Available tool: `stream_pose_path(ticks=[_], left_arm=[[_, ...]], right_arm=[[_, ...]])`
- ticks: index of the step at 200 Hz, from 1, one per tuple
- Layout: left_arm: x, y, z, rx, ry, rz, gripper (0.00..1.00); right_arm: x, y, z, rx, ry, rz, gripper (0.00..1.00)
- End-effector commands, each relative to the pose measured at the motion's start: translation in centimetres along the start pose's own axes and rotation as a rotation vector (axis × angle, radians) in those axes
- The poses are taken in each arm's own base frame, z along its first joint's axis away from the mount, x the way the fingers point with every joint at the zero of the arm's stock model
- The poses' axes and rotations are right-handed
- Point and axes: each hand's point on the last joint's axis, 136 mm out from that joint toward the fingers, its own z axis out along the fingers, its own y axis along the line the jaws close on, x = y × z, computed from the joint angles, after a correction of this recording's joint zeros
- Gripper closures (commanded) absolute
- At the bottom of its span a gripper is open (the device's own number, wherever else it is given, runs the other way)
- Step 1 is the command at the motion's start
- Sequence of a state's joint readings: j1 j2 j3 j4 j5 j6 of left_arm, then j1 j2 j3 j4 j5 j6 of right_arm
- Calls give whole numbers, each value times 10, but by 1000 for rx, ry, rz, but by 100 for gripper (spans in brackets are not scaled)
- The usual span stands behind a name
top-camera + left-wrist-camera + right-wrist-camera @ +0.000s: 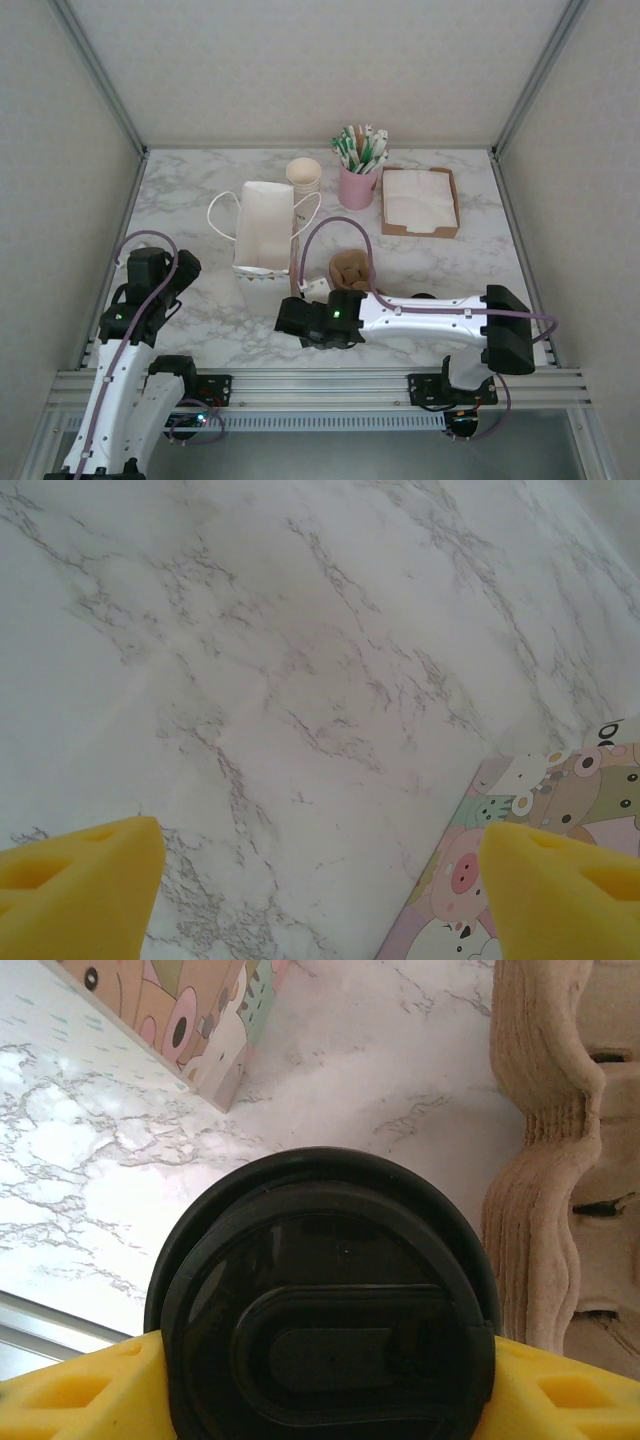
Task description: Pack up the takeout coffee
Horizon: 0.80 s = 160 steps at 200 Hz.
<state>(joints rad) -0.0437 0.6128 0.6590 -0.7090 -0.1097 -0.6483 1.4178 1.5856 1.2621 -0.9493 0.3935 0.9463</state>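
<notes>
The right gripper (320, 1405) is opening around the black-lidded coffee cup (325, 1290); the left gripper (320, 895) gapes wide, empty, over the marble table (300, 680).

The left arm (115, 370) sits folded near its base, left hand (320, 880) spread wide, while the right arm (430, 318) stretches leftward, right hand (320, 1385) opening around a lidded cup (330, 1290).
</notes>
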Motion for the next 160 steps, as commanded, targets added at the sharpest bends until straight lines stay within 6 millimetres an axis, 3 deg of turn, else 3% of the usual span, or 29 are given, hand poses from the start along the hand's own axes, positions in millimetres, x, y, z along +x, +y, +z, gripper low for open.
stream_pose_path(ticks=[1,34,160], left_arm=[[0,3,-2,-7,-2,-7,18],[0,3,-3,-5,-2,-7,18],[-1,1,-4,-3,0,-6,19]], right_arm=[[11,-13,14,83,72,-25,30],[-3,-10,9,64,36,-10,27],[-20,-10,-8,-4,-62,56,21]])
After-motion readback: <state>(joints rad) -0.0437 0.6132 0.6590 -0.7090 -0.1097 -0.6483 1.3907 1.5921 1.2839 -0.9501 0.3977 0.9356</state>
